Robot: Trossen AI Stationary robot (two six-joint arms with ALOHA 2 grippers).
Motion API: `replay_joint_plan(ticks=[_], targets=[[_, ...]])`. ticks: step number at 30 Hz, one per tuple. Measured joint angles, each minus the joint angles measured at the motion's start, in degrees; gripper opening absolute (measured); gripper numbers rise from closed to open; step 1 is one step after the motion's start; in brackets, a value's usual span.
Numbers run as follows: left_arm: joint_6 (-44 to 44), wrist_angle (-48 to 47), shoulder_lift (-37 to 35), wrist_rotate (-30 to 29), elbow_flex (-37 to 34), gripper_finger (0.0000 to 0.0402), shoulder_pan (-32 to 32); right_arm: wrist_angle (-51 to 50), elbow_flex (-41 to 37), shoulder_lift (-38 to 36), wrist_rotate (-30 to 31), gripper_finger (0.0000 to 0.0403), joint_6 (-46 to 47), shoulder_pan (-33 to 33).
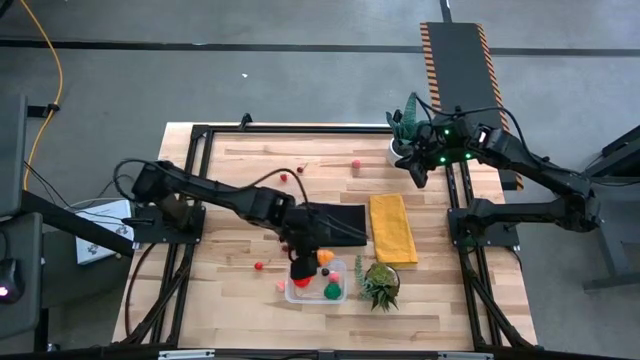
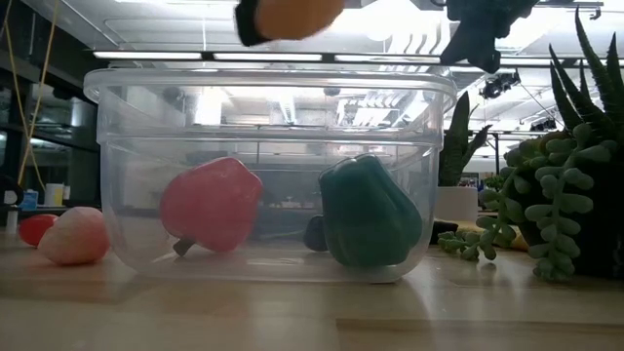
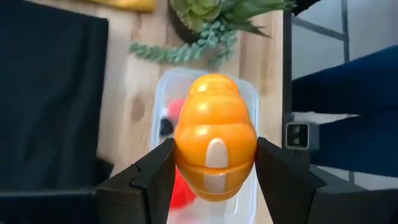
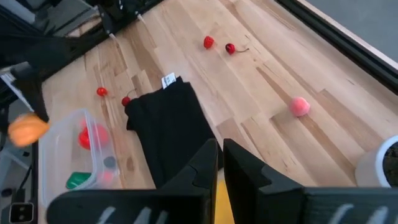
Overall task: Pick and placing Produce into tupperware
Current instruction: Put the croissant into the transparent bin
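fingers (image 3: 155, 180) of the left gripper (image 3: 214, 177) are clamped on either side of the orange produce (image 3: 214, 143), and we see it held in the air just above the tupperware (image 1: 316, 291), which sits on the wooden table (image 1: 240, 180) near its front edge, a little left of centre. left of the tub, a pink fruit (image 2: 74, 236) and a small red berry (image 2: 35, 228) lie on the wood. inside the tub we count a larger red piece (image 2: 211, 205) on the left, a green piece (image 2: 369, 211) on the right and a dark berry (image 2: 315, 234) between them. behind the tub lies a black cloth (image 1: 335, 222), with a yellow cloth (image 1: 392, 228) to its right and a spiky potted plant (image 1: 380, 284) just right of the tub. further back on the table we spot scattered red berries (image 4: 209, 42) and another pink one (image 4: 300, 106). at the far right, the right gripper (image 4: 221, 163) waits above the table's far edge beside a white plant pot (image 4: 380, 163), its fingers pressed together on nothing.
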Motion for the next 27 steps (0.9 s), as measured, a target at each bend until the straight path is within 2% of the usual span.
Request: replay_joint_plan(ticks=[15,27], targets=[[-0.39,-0.22,6.43,3.68,-0.21,0.0191,-0.88,-1.41,0.02,-0.16,0.02,0.0016,-0.69,0.04],[-1.49,1.63,10.58,2.75,-0.23,0.0191,-3.15,-1.63,0.00,-0.15,0.03,0.0016,-1.95,0.04]])
